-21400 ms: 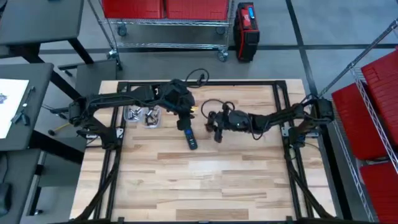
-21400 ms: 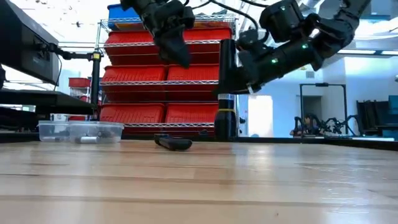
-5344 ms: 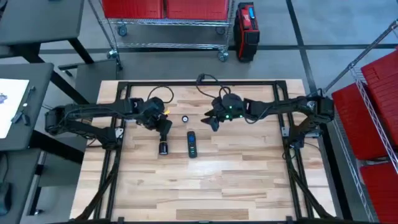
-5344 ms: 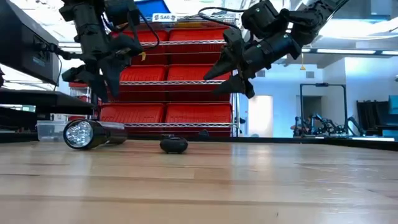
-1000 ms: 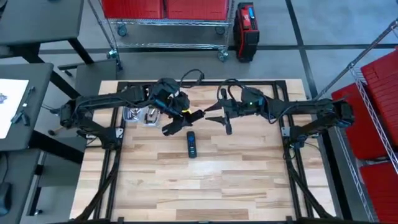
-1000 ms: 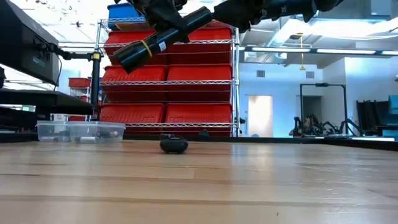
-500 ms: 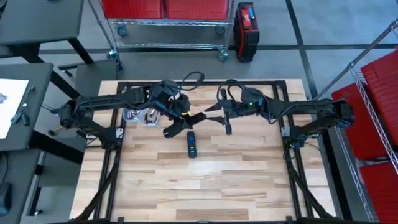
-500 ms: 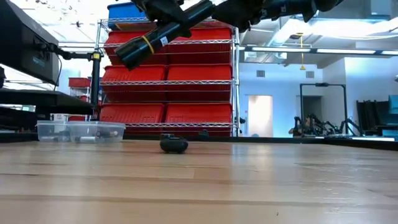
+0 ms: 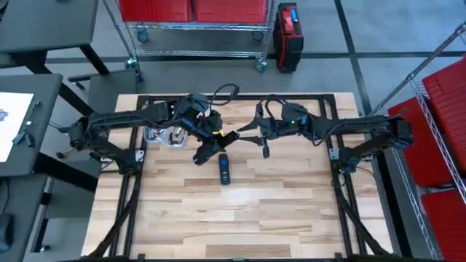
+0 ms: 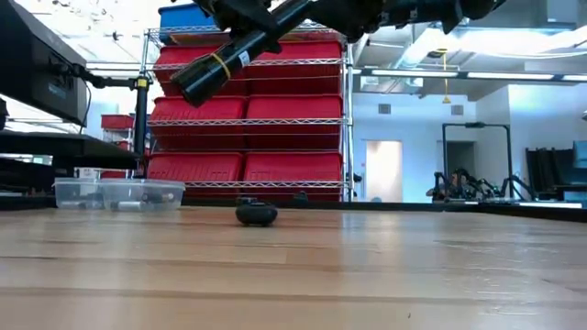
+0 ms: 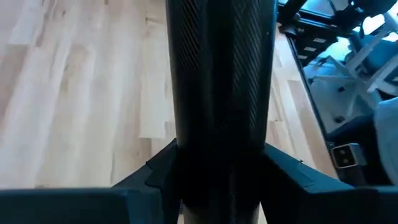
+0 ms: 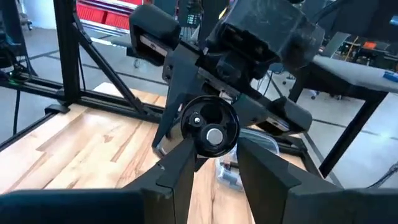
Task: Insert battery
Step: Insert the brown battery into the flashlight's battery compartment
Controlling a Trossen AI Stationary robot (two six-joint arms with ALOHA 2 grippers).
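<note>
While we are holding the torch [image 9: 211, 144] in the air above the counter [image 9: 240, 211]:
Left pincer [image 9: 198, 135]: clamping the torch's barrel.
Torch axis: tilting, its open tail facing the right arm.
Right pincer [image 12: 208, 163]: fingers parted, straddling that tail end; we are seeing no battery between them.
</note>
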